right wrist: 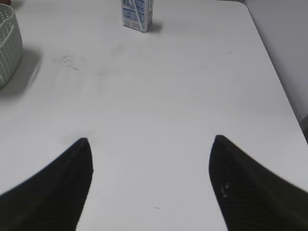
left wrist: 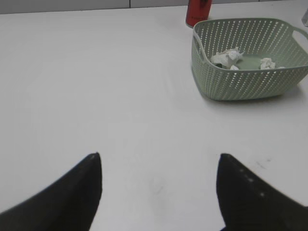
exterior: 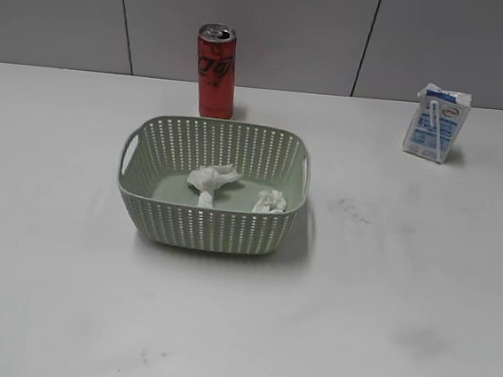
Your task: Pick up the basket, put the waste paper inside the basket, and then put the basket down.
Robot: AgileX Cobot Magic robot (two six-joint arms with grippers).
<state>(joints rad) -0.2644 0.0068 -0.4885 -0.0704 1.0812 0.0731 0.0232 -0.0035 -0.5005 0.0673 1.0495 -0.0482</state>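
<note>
The pale green basket (exterior: 209,229) stands on the white table, left of centre. Crumpled white waste paper lies inside it: one wad (exterior: 211,181) in the middle, another (exterior: 270,202) at its right. The left wrist view shows the basket (left wrist: 245,84) at the upper right with the wads (left wrist: 227,57) inside. Its edge (right wrist: 7,43) shows at the left of the right wrist view. My left gripper (left wrist: 159,156) is open and empty over bare table, well short of the basket. My right gripper (right wrist: 151,139) is open and empty over bare table. Neither gripper shows in the exterior view.
A red can (exterior: 215,71) stands just behind the basket, also in the left wrist view (left wrist: 198,12). A blue-and-white milk carton (exterior: 436,123) stands at the back right, also in the right wrist view (right wrist: 137,14). The table's right edge (right wrist: 276,82) shows there.
</note>
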